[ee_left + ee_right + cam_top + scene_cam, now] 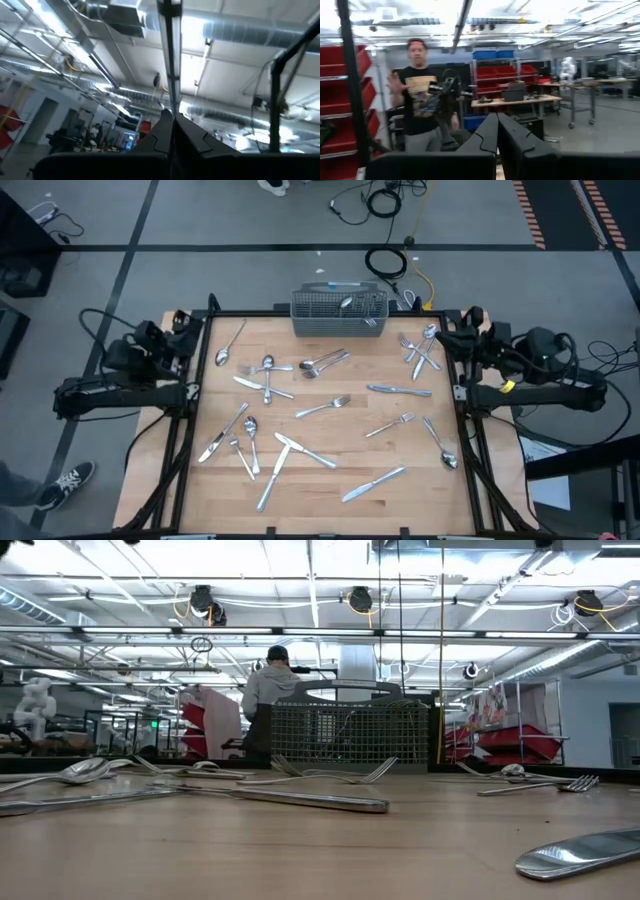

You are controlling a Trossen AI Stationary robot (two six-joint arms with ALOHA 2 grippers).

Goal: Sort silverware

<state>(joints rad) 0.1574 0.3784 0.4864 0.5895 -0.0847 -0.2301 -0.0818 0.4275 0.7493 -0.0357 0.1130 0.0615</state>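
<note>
**Silverware: handling and grasp**

The silverware [322, 408] lies scattered flat across the desk [330, 498]; a few pieces sit in the wire-mesh basket [338, 316] at the far edge. Expect rigid, light, slippery metal; grasp mid-handle. Left end effector [172, 131] and right end effector [497, 131] are closed, empty, moving at the side edges.

Brightly and evenly lit from overhead strip lights [300, 560], blown out to white glare in the low and right wrist views. Soft, faint shadows under the silverware [320, 408] on the counter [330, 480]. Nearest knife [580, 855] blurred, out of focus. Motion-smeared person [420, 100]; hazy ceiling ducts [125, 15] in the left wrist view.
</note>
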